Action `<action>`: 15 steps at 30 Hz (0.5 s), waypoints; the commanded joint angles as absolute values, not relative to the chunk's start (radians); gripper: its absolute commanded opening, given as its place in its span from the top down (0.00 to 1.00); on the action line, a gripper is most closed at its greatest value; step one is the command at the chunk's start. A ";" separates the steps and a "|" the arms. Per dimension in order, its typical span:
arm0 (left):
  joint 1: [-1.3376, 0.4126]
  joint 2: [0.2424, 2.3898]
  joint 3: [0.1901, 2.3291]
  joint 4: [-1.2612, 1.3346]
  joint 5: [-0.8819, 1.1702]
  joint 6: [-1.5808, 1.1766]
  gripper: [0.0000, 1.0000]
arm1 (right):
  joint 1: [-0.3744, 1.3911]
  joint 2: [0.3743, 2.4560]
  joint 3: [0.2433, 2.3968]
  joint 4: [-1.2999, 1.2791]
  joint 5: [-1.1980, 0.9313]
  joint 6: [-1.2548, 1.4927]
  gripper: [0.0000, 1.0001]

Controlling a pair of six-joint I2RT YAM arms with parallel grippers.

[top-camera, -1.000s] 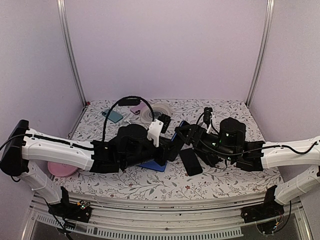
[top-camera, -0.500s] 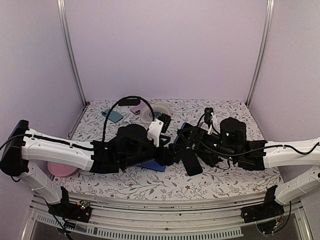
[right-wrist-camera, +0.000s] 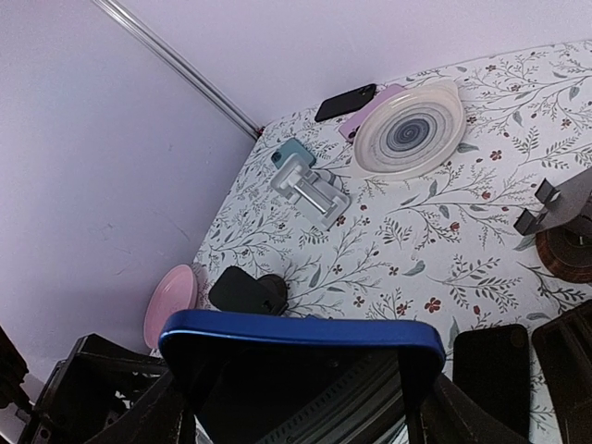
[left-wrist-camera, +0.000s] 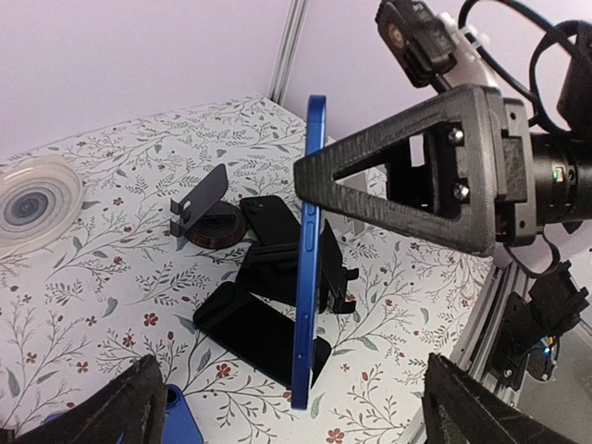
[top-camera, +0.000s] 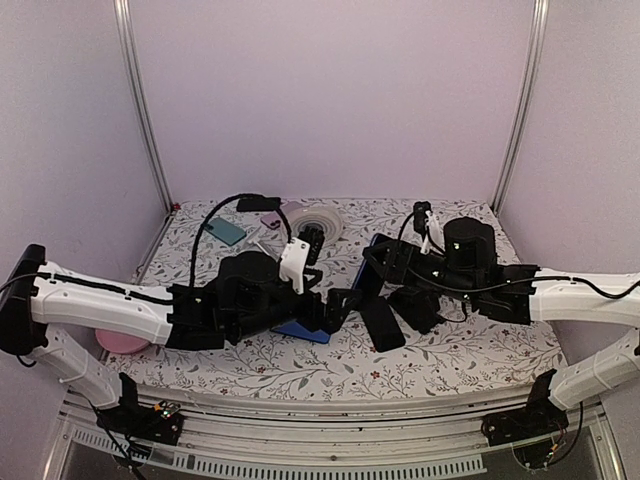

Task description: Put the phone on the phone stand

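A blue phone (left-wrist-camera: 310, 250) stands on edge above the table, with my right gripper (right-wrist-camera: 296, 407) shut on it across its width. The top view shows that phone (top-camera: 373, 243) at mid-table, with the right gripper (top-camera: 385, 262) around it. My left gripper (left-wrist-camera: 305, 416) is open, its fingers wide on either side of the phone and not touching it. In the top view the left gripper (top-camera: 335, 305) sits just left of the phone. A black phone stand (left-wrist-camera: 277, 268) rests on the table behind the blue phone. A black phone (left-wrist-camera: 254, 328) lies flat in front of it.
A second stand (left-wrist-camera: 199, 205) sits on a brown disc farther back. A silver stand (right-wrist-camera: 310, 194), a swirl plate (right-wrist-camera: 412, 129), a teal phone (right-wrist-camera: 291, 151) and a black phone (right-wrist-camera: 344, 102) lie at the rear. A pink dish (right-wrist-camera: 171, 301) is left. Another blue phone (top-camera: 303, 330) lies under the left arm.
My left gripper has opened, let go of the blue phone and drawn back to the left. The right gripper keeps the phone and has shifted slightly right and up.
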State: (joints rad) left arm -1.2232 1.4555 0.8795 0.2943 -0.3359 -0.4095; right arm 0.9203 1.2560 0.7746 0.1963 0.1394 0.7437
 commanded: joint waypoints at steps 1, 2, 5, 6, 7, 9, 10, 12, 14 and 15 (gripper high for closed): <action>-1.219 1.400 0.848 0.292 -0.383 -0.435 0.03 | 0.875 1.230 0.834 0.159 0.112 0.687 0.87; -1.218 1.391 0.842 0.289 -0.389 -0.439 0.03 | 0.866 1.224 0.838 0.141 0.112 0.679 0.87; -1.212 1.365 0.825 0.280 -0.401 -0.453 0.03 | 0.828 1.202 0.847 0.092 0.109 0.647 0.88; -1.209 1.359 0.821 0.278 -0.404 -0.457 0.03 | 0.814 1.193 0.852 0.074 0.109 0.638 0.88; -1.208 1.354 0.816 0.275 -0.406 -0.461 0.03 | 0.802 1.185 0.854 0.057 0.110 0.631 0.88; -1.202 1.346 0.807 0.268 -0.408 -0.467 0.03 | 0.775 1.167 0.856 0.028 0.110 0.614 0.88; -1.199 1.343 0.806 0.262 -0.408 -0.471 0.03 | 0.764 1.157 0.856 0.015 0.109 0.608 0.88; -1.195 1.341 0.804 0.253 -0.410 -0.477 0.03 | 0.738 1.138 0.858 -0.008 0.110 0.591 0.88; -1.191 1.337 0.800 0.247 -0.411 -0.483 0.03 | 0.713 1.121 0.858 -0.032 0.111 0.577 0.89; -1.189 1.334 0.798 0.247 -0.411 -0.485 0.03 | 0.700 1.114 0.859 -0.042 0.110 0.567 0.89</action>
